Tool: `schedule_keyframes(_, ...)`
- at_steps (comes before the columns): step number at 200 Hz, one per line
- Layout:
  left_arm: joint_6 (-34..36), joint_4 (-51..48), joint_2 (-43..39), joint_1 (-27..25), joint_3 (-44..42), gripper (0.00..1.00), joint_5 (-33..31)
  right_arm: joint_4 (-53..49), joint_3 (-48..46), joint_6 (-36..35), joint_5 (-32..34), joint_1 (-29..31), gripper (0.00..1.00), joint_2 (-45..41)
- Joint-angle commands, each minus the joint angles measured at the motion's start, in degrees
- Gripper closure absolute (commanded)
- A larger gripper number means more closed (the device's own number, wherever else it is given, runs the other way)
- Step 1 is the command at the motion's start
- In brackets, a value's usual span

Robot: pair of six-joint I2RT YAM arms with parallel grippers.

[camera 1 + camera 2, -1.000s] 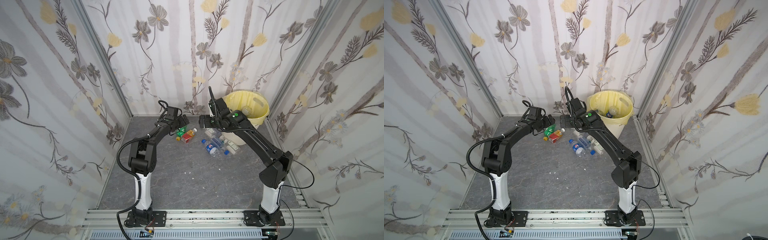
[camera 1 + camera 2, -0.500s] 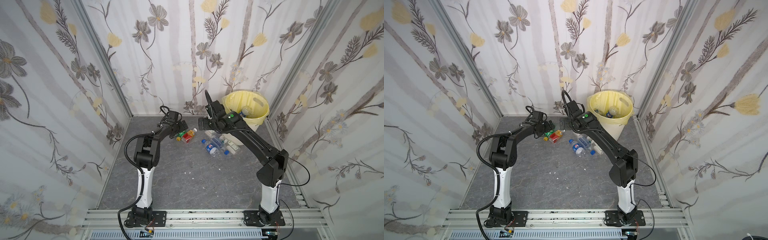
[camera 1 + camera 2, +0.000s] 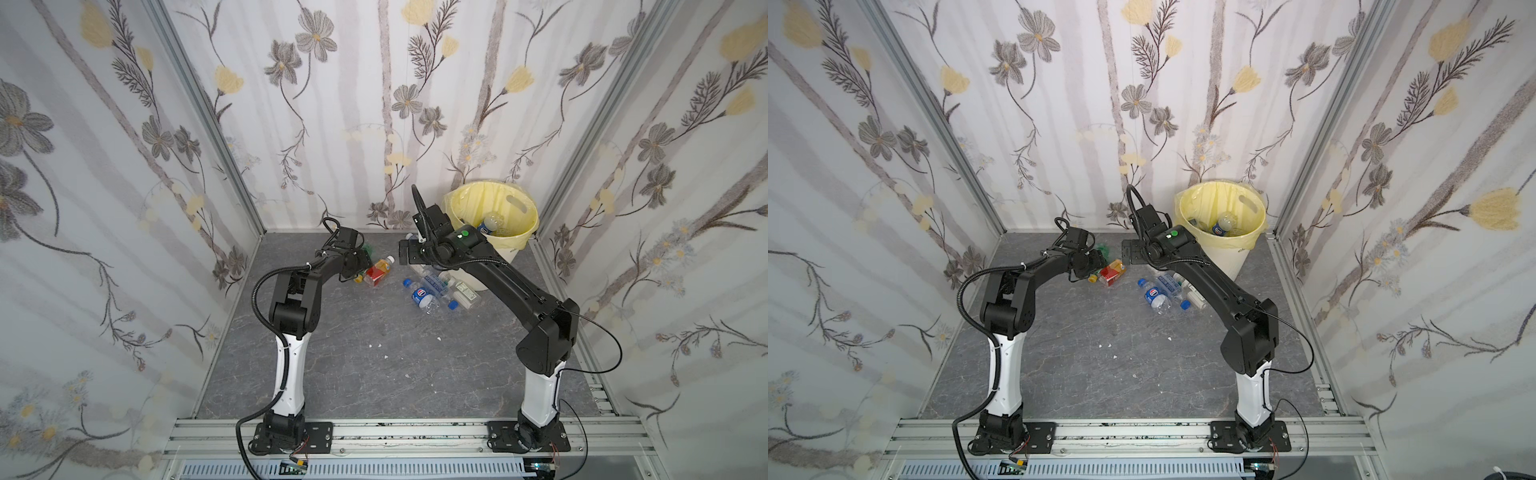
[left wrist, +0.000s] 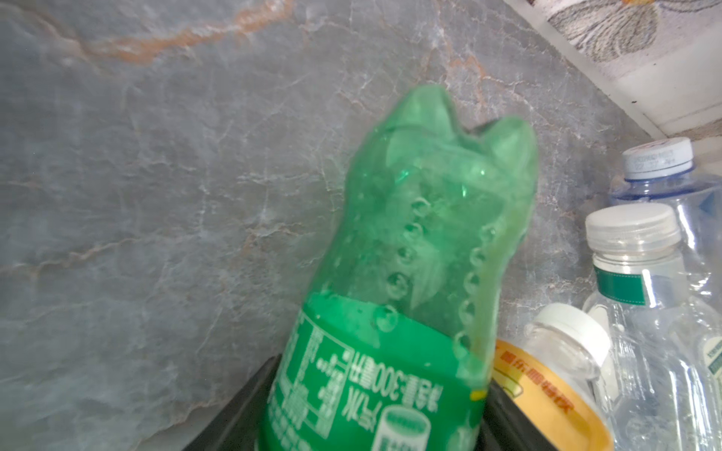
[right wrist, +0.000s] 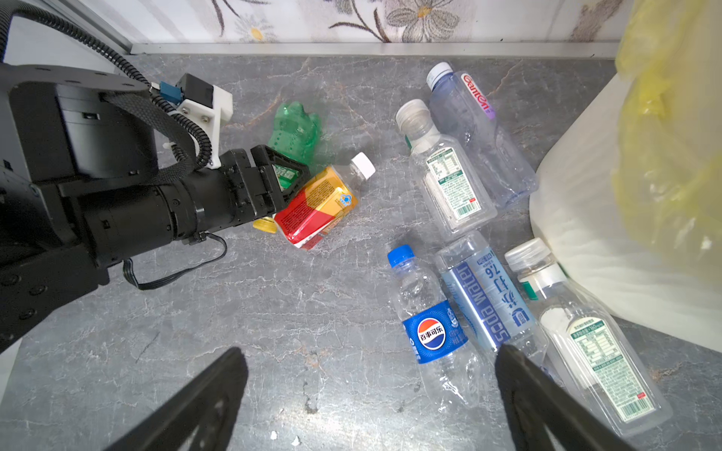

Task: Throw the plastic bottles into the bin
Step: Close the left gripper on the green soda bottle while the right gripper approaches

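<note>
The left gripper (image 5: 287,181) was down low near the back of the grey floor (image 3: 374,353). Its two fingers pressed on the green bottle (image 4: 422,242), one on each side of the label. The green bottle lay on its side, with its bumpy bottom end pointing away from the gripper. Right beside it lay the orange-red bottle (image 5: 320,207) with a white cap.

The right gripper (image 5: 371,394) hung above the floor with its fingers spread wide and nothing between them. Below it lay a bunch of clear bottles (image 5: 449,179), all on their sides. One of them, the blue-cap bottle (image 5: 431,328), had a round red, white and blue mark on its label. They lay close to the foot of the bin (image 3: 465,203).

The bin stood in the back corner on the right arm's side, with a yellow bag inside it. One bottle with a blue label (image 3: 488,222) was already in the bin, and the rest were out on the floor.
</note>
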Motion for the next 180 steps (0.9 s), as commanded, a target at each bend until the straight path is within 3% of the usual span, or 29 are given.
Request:
schedule_keyframes(1, 1.9, -0.41, -0.92, -0.01, -1.18, 0.37, 0.76, 2.21, -2.13, 1.98, -1.56, -0.3, 0.0, -1.25)
schedule_keyframes(79, 6.05, -0.41, -5.56, 0.2, -4.48, 0.47, 2.86, 4.45, -7.6, 4.95, -3.09, -0.31, 0.0, -4.5)
schedule_keyframes(180, 4.85, -0.24, -16.21, 0.6, -11.4, 0.49, 6.76, 5.73, -6.9, 7.99, -5.17, -0.62, 0.0, -4.96)
